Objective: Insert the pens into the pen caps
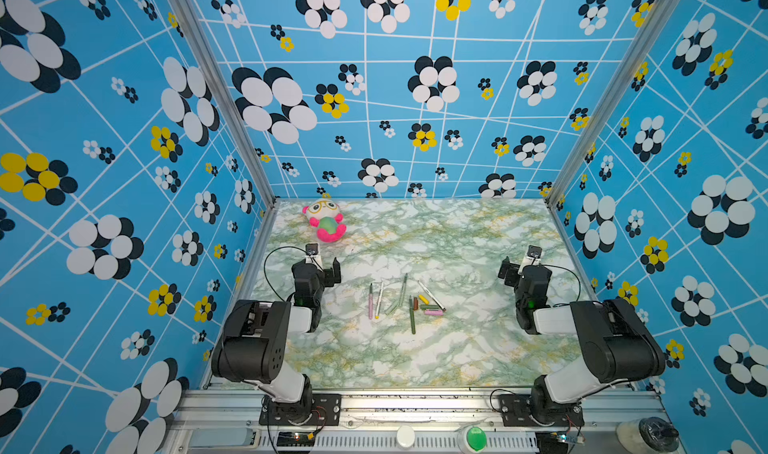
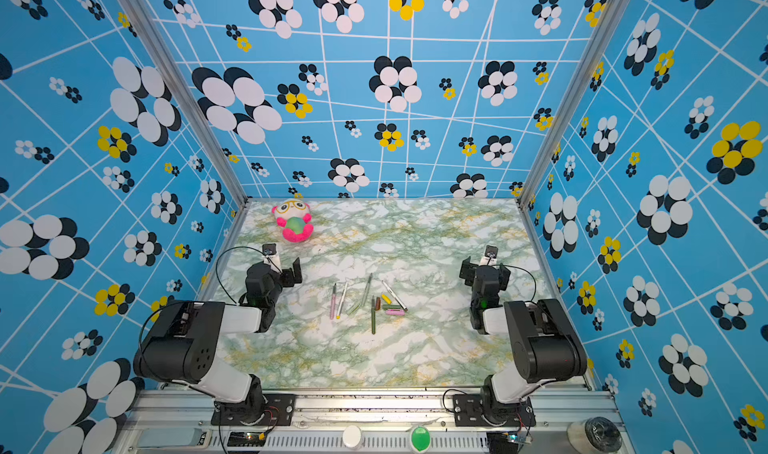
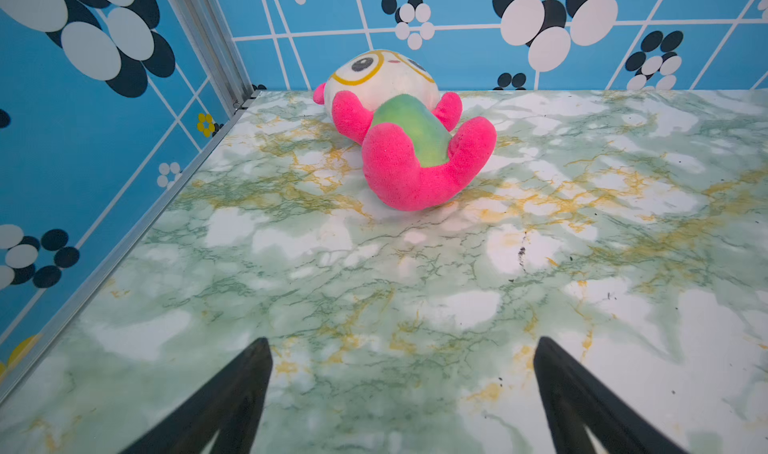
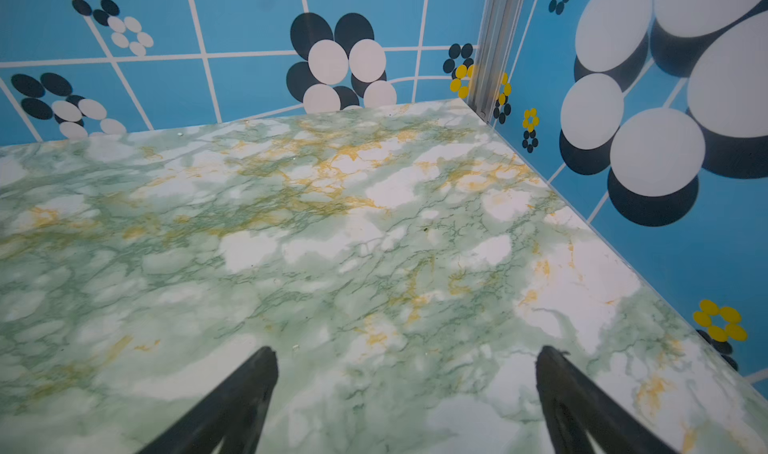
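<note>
Left claw: my left claw [image 3: 401, 344] has its two fingers wide apart. It holds nothing, and between the fingers I see only the bare marbled surface [image 3: 374, 285].
Right claw: my right claw [image 4: 408, 350] is spread just as wide and is empty. Only bare surface lies between its fingers.
Claw positions: in both top views the left claw is at the left side of the surface and the right claw at the right side. Each is well apart from the pens and caps and touches none of them.
Pens: all five lie flat near the middle of the surface, between my two arms. The pink pen [image 1: 370, 302] and the first white pen [image 1: 379, 300] lie just beside each other at the left of the group. After them come the grey-green pen [image 1: 402, 290], the dark green pen [image 1: 412, 319] and, at the right, the second white pen [image 1: 431, 296].
Caps: none sits on a pen. The yellow cap [image 1: 423, 298], brown cap [image 1: 415, 303], dark green cap [image 1: 430, 307] and pink cap [image 1: 433, 313] lie clustered between the dark green pen and the second white pen. The pale green cap [image 1: 390, 307] lies just beside the grey-green pen.
Other: a plush toy [image 1: 326, 221] lies near the far left corner, well apart from the left claw.
</note>
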Motion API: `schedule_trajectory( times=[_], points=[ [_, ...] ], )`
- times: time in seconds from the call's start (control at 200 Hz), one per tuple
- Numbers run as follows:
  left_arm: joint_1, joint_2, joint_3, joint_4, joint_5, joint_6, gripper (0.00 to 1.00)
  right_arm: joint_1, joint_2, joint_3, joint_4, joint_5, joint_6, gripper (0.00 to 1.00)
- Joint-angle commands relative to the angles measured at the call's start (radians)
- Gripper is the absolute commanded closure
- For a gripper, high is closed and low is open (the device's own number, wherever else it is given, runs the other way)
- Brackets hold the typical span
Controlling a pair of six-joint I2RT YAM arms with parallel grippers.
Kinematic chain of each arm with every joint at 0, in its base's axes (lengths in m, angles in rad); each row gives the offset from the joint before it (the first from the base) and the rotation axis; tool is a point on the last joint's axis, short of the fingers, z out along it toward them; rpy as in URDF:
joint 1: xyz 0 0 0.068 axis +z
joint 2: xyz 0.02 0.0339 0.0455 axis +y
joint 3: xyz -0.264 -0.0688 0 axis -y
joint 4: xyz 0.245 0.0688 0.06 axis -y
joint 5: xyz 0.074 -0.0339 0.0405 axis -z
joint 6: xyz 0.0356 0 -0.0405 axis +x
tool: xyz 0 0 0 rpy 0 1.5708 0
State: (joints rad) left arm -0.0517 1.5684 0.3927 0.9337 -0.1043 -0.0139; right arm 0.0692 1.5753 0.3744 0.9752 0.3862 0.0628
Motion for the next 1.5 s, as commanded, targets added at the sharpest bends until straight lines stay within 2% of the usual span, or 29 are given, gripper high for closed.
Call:
schedule_trajectory(
  times=[0.0,0.94,0.99,1.085,1.174,1.309,1.494],
  points=[
    [0.012,-0.022,-0.014,-0.01,0.006,0.002,0.01,-0.006,-0.019,-0.012,-0.012,-0.006,-0.01,0.01],
    [0.015,-0.025,-0.012,-0.024,0.012,0.0,0.01,-0.005,-0.022,-0.011,-0.005,-0.011,-0.017,0.01],
    [0.015,-0.025,-0.012,-0.023,0.012,0.0,0.01,-0.005,-0.06,0.012,-0.087,-0.033,-0.023,0.01],
    [0.015,-0.025,-0.014,-0.019,0.012,0.0,0.01,-0.005,-0.147,0.123,-0.372,-0.038,-0.021,0.01],
    [0.01,-0.029,-0.013,-0.014,-0.005,0.006,0.01,-0.005,-0.193,0.17,-0.463,-0.056,-0.029,0.03],
    [0.009,-0.152,0.092,-0.3,-0.037,-0.009,0.01,-0.005,-0.294,0.174,-0.473,-0.087,0.057,0.03],
    [0.009,-0.341,0.181,-0.508,-0.042,-0.014,0.01,-0.005,-0.368,0.313,-0.715,-0.178,0.178,0.05]
  ],
)
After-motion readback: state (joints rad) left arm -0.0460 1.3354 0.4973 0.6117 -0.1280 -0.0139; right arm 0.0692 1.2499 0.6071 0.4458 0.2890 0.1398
